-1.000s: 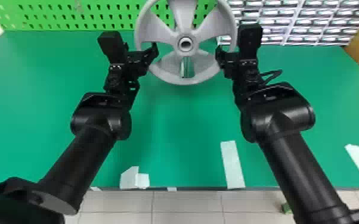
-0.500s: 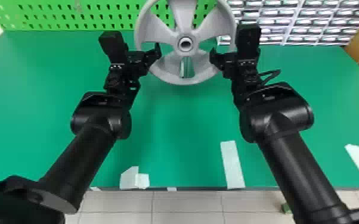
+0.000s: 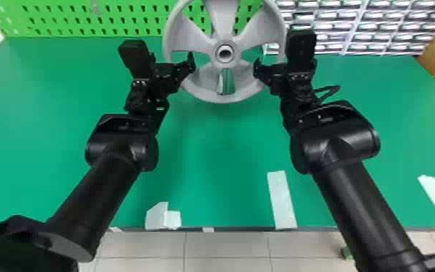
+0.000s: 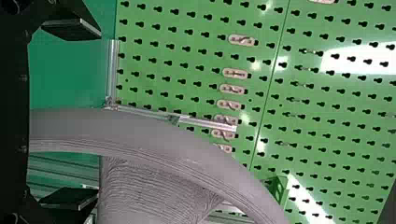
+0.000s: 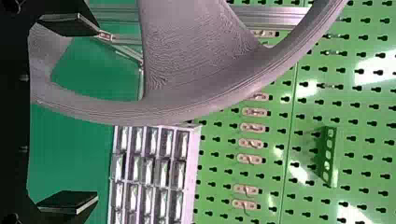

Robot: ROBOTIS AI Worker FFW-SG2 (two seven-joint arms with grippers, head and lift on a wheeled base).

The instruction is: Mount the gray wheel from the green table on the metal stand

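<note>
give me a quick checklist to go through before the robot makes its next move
1. Left claw open, fingers apart with the rim between them: ok
2. Right claw open, fingers apart with the rim between them: ok
3. Gray wheel on edge, hub facing the robot: ok
4. Wheel fully seated on the stand: cannot tell; metal bars lie behind it, but no contact shows
5. Both claws fully backed off the wheel: not ok, its rim runs between both pairs of fingers
</note>
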